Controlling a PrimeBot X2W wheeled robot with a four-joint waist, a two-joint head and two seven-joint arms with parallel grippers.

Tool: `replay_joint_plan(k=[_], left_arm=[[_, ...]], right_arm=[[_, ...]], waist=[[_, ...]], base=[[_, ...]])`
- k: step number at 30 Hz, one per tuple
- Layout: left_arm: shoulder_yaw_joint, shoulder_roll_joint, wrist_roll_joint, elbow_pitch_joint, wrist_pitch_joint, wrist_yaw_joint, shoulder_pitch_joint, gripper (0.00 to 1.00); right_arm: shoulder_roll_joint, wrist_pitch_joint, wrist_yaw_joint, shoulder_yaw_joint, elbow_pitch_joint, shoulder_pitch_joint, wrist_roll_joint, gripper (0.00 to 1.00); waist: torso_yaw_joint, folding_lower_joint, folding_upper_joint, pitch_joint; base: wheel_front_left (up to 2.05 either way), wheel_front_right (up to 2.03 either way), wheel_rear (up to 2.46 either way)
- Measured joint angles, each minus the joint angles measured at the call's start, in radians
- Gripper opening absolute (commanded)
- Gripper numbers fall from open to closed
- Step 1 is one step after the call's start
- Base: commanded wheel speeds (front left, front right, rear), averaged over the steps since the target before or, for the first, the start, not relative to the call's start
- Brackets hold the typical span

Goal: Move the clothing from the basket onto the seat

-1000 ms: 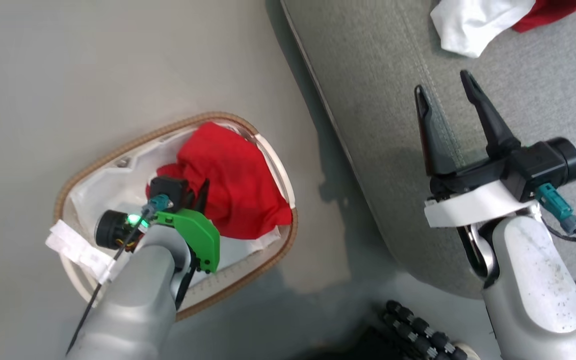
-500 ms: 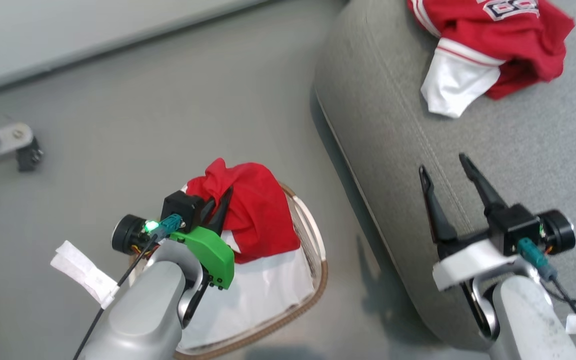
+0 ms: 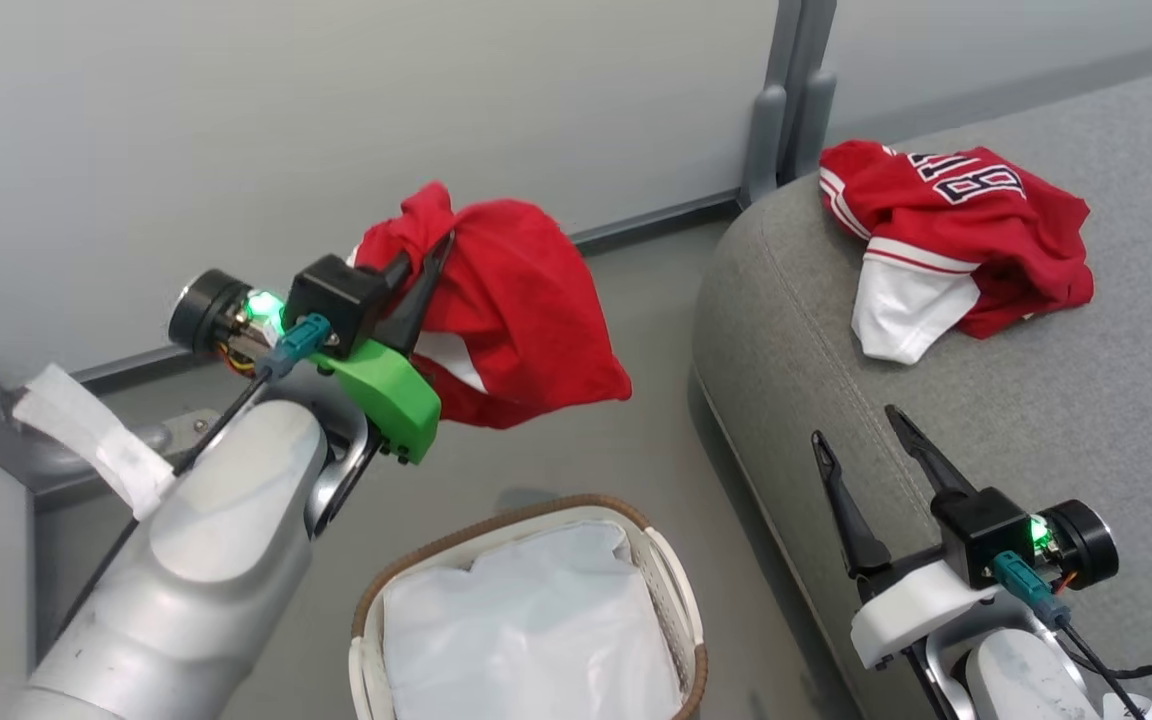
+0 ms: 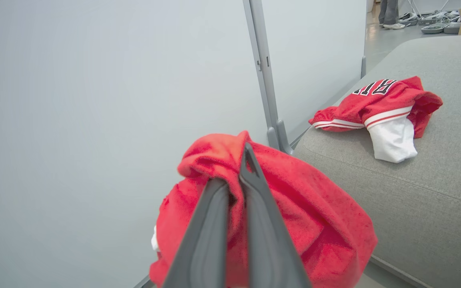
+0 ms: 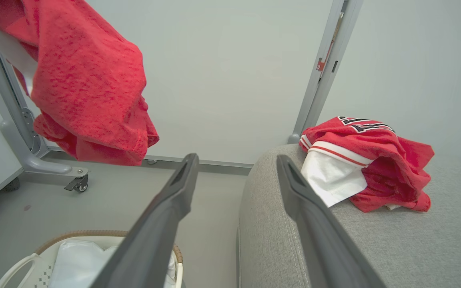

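Observation:
My left gripper (image 3: 431, 250) is shut on a red shirt (image 3: 516, 310), which hangs bunched in the air well above the basket (image 3: 673, 580), left of the seat (image 3: 1036, 420). In the left wrist view the shirt (image 4: 314, 224) is pinched between the closed fingers (image 4: 254, 212). A red jersey (image 3: 956, 230) with white sleeve, stripes and dark lettering lies crumpled on the seat's far left corner. The basket holds a white liner sheet (image 3: 536, 630). Over the seat's near edge, my right gripper (image 3: 858, 425) is open and holds nothing.
A pale partition wall (image 3: 336, 120) with a grey post (image 3: 786, 100) stands behind. A wheeled metal foot (image 5: 50, 168) rests on the grey floor (image 3: 586, 460) at the left. Between basket and seat runs a strip of bare floor.
The left gripper has lifted the red shirt up out of the basket. The head camera has tilted upward, so the wall and whole jersey have come into view.

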Motion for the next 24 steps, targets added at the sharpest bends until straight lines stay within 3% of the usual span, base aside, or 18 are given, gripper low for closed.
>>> replay_joint_plan(k=[8,17,24], left_arm=[[-0.029,0.024,-0.003,-0.089,0.034,-0.001,-0.098,0.0],[-0.111,0.009,-0.032,-0.163,0.062,-0.001,-0.146,0.0],[-0.166,0.007,-0.059,-0.197,0.069,-0.002,-0.153,0.0]], right_arm=[[0.0,0.0,0.0,0.066,0.025,-0.021,-0.009,1.0],[0.0,0.0,0.0,0.194,0.125,-0.115,-0.024,1.0],[0.0,0.0,0.0,0.215,0.13,-0.191,-0.02,1.0]], waist=[[0.034,0.0,0.0,-0.087],[0.076,0.0,0.0,-0.118],[0.106,0.0,0.0,-0.127]], base=[[0.0,0.0,0.0],[0.0,0.0,0.0],[0.0,0.0,0.0]])
